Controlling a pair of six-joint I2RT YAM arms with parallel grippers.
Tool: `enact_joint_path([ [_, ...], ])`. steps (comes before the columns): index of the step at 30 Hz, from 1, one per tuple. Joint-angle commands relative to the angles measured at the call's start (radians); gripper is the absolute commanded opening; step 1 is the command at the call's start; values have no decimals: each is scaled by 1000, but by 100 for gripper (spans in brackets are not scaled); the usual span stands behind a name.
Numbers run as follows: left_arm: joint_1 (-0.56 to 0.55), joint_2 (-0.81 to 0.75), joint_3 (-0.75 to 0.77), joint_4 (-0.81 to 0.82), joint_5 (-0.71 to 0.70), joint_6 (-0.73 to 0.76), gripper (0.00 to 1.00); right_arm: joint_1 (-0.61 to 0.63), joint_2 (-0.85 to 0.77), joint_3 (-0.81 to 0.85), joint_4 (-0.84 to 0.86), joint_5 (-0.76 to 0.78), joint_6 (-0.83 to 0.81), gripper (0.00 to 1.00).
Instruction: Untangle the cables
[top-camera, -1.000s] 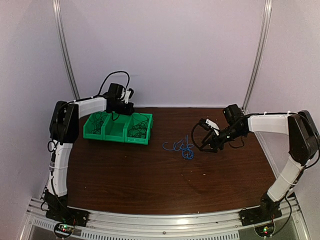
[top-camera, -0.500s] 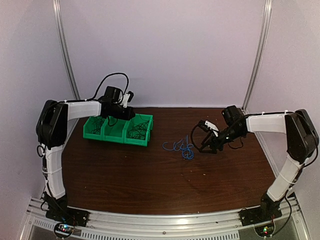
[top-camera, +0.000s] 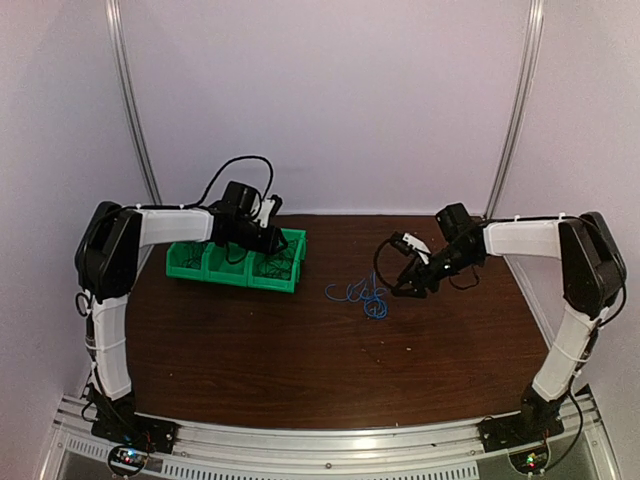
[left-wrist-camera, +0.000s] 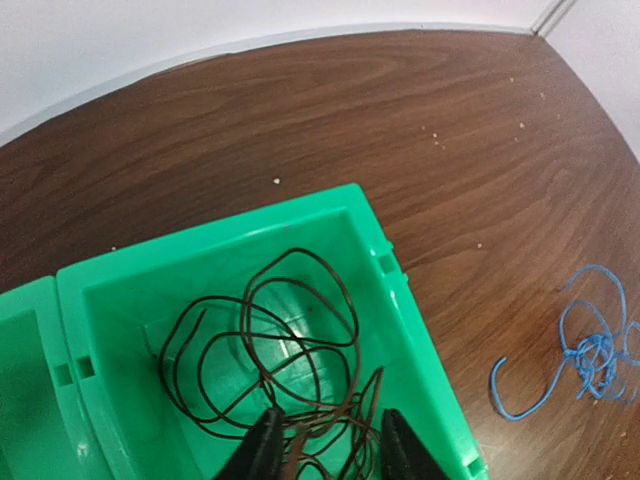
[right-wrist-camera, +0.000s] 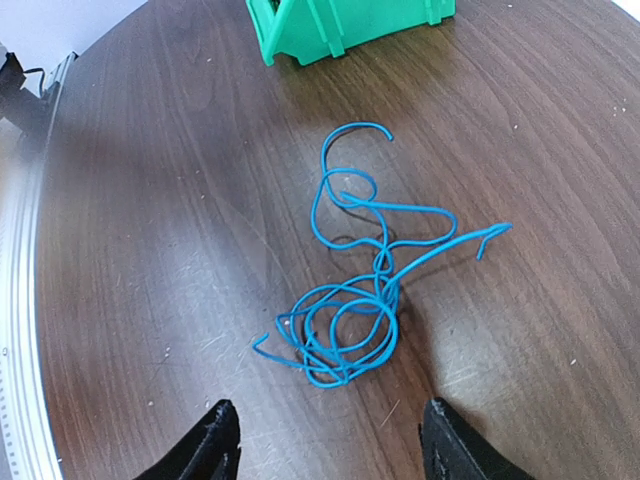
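A tangled blue cable (top-camera: 366, 297) lies on the brown table, also in the right wrist view (right-wrist-camera: 350, 325) and at the right edge of the left wrist view (left-wrist-camera: 590, 350). A tangle of dark wire (left-wrist-camera: 280, 350) fills the right compartment of the green bin (top-camera: 290, 282). My left gripper (top-camera: 270, 238) hangs over that compartment, open (left-wrist-camera: 330, 452), with wire strands running between its fingers (left-wrist-camera: 262, 445). My right gripper (top-camera: 405, 278) is open (right-wrist-camera: 330, 450), low, just right of the blue cable and not touching it.
The green bin (left-wrist-camera: 420, 350) has three compartments; the left one also holds dark wire (top-camera: 195, 260). Its corner shows at the top of the right wrist view (right-wrist-camera: 340, 25). The table's rounded left edge and a metal rail (right-wrist-camera: 20, 300) are visible.
My left gripper has swung right from behind the bin to over its right compartment. My right gripper has edged left, closer to the blue cable. The blue cable has not moved.
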Motion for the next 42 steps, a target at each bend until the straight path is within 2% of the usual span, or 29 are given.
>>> enact_joint_path([
  [1, -6, -64, 38, -11, -6, 3, 41, 54, 79, 102, -25, 75, 65, 63],
  [7, -25, -204, -14, -15, -53, 4, 49, 76, 192, 244, -35, 121, 148, 63],
  [16, -112, -374, -144, 2, -91, -20, 49, 77, 378, 410, -87, 111, 265, 61],
  [19, -145, -404, -168, 14, -103, -27, 49, 76, 377, 403, -65, 115, 290, 55],
  [20, -154, -413, -177, 24, -105, -31, 49, 76, 371, 399, -59, 114, 291, 48],
  [21, -162, -419, -187, 37, -105, -35, 49, 75, 364, 397, -54, 105, 293, 36],
  [23, -180, -428, -209, 71, -101, -47, 48, 75, 341, 394, -53, 75, 291, 18],
  [25, -194, -429, -237, 110, -87, -57, 48, 76, 303, 390, -59, 51, 278, 9],
  [30, -205, -416, -327, 260, -32, -54, 49, 77, 153, 368, -104, 44, 197, 1],
  [38, -251, -385, -466, 607, 102, -17, 51, 97, -37, 426, -265, -35, 120, 0],
  [42, -302, -346, -459, 744, 137, -6, 53, 121, -99, 448, -289, -63, 116, 0],
])
